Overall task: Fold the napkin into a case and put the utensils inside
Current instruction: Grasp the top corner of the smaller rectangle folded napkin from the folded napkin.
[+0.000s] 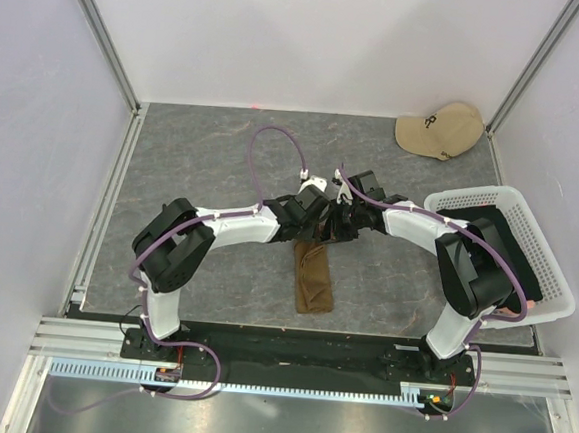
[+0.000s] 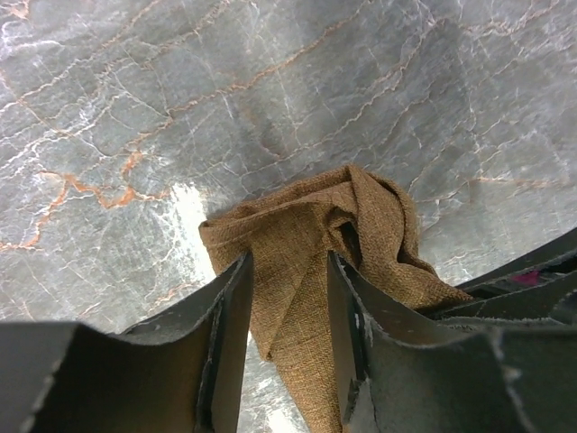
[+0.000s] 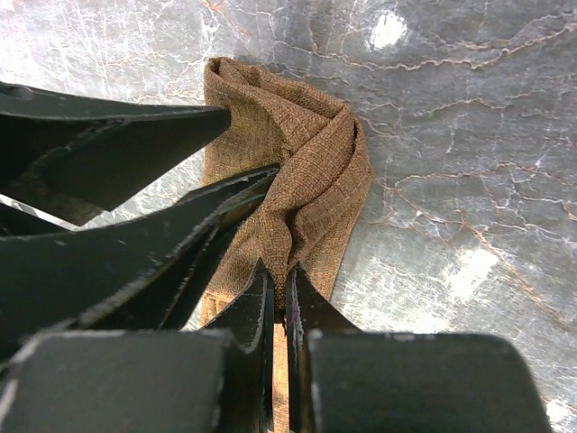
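The napkin lies in the middle of the grey marbled worktop, just beyond the two arm bases. It is folded into a narrow strip that runs away from me. Its near end is flat and square, while the far end is bunched and rumpled into loose folds.

Both claws meet at that far end, close together. The right claw is clenched, pinching a raised ridge of the napkin between its fingertips. The left claw comes in from the other side, its jaws apart and astride another fold of the cloth. I cannot tell whether they press on it or only straddle it. In the right wrist view the left claw's dark fingers lie across the cloth just beside the right one's.

Off to the right stands a white mesh basket with black fabric inside. In the far right corner, well apart from the napkin, rests a beige cap.
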### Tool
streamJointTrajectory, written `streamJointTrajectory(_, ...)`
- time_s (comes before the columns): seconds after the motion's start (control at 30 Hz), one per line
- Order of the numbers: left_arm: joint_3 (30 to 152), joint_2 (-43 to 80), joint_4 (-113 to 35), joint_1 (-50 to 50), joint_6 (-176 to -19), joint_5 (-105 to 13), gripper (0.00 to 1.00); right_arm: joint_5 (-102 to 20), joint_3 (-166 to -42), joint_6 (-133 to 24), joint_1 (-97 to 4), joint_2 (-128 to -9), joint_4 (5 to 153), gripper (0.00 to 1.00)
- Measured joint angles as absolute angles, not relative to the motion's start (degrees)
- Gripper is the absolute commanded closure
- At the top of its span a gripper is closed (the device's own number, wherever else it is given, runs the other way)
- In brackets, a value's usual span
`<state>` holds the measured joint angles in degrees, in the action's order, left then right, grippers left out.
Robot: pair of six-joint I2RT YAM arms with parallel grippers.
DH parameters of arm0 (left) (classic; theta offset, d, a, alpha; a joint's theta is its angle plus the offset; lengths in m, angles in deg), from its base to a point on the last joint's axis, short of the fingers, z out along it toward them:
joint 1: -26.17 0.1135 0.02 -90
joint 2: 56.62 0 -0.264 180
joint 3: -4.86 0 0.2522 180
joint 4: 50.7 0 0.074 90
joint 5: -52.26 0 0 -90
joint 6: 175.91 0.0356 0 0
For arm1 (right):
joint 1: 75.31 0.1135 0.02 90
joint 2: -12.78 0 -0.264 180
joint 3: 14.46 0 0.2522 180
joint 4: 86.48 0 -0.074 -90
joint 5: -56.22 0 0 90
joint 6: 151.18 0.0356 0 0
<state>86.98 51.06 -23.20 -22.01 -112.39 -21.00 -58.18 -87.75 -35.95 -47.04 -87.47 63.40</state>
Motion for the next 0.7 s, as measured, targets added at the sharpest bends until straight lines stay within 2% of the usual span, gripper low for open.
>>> streamJointTrajectory(0.1, 87.24, 51.59, -22.94, -22.65, -112.26, -19.71, 0.58, -58.42, -87.75, -35.93, -47.04, -87.47, 63.40, 1.00)
streamJointTrajectory(0.2, 87.57, 52.02, -22.33, -22.97, -112.13, -18.53, 0.70, -58.49, -87.75, -35.91, -47.04, -87.47, 63.40, 1.00)
streamJointTrajectory(0.23, 87.73, 52.18, -22.13, -23.04, -112.13, -18.18, 0.79, -58.53, -87.75, -35.91, -47.04, -87.47, 63.40, 1.00)
streamJointTrajectory(0.33, 88.32, 52.55, -21.52, -23.06, -112.04, -17.20, 0.92, -58.68, -87.75, -35.84, -47.04, -87.47, 63.40, 1.00)
streamJointTrajectory(0.5, 88.42, 52.22, -20.47, -23.04, -112.15, -17.11, 0.98, -59.32, -87.75, -35.40, -47.04, -87.47, 63.43, 1.00)
streamJointTrajectory(0.7, 87.38, 49.42, -20.12, -22.58, -114.43, -20.96, 0.98, -60.30, -87.75, -33.54, -46.97, -88.12, 64.76, 1.00)
